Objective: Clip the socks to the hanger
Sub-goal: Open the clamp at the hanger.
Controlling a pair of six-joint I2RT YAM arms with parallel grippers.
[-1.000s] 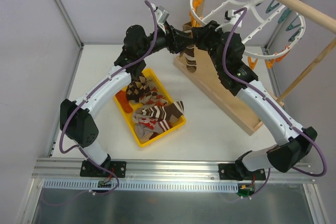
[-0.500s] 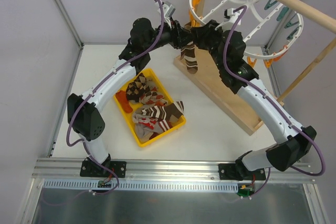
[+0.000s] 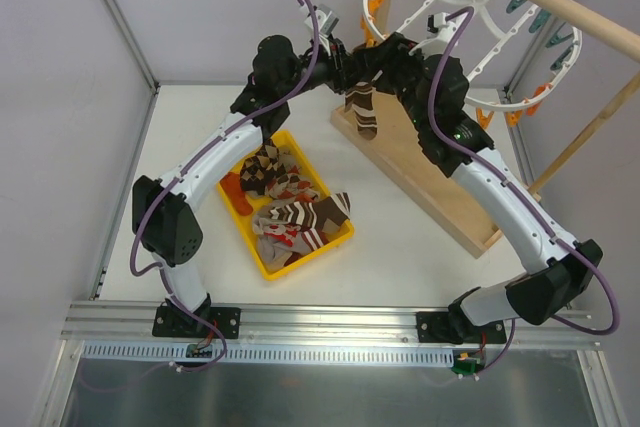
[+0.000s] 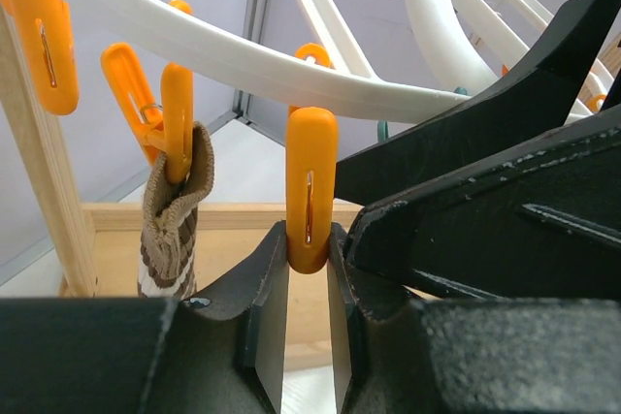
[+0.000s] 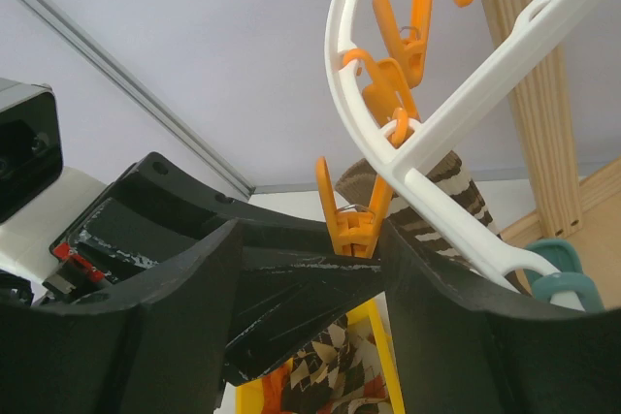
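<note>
One brown-and-cream striped sock [image 4: 173,215] hangs from the white hanger [image 4: 243,50], clipped by an orange clothespin [image 4: 177,123]; it also shows from above [image 3: 362,107]. My left gripper [image 4: 309,239] is shut on the lower end of the neighbouring orange clothespin [image 4: 310,172]. My right gripper [image 5: 309,239] is open, and its fingers straddle that clothespin [image 5: 354,225] and one finger of the left gripper. From above both grippers, left [image 3: 345,59] and right [image 3: 374,55], meet under the hanger's [image 3: 470,32] left rim. More socks [image 3: 290,209] lie in the tray.
A yellow tray [image 3: 262,257] sits mid-table under the left arm. The wooden stand's base [image 3: 430,182] runs diagonally at right, and its pole [image 3: 570,12] carries the hanger. Teal and orange clothespins [image 3: 520,112] dangle around the ring. Metal frame posts [image 3: 115,12] bound the table.
The left arm moved towards the hanger and its jaws closed on an orange clothespin. The right gripper's jaws opened wider. The hanger shifted slightly.
</note>
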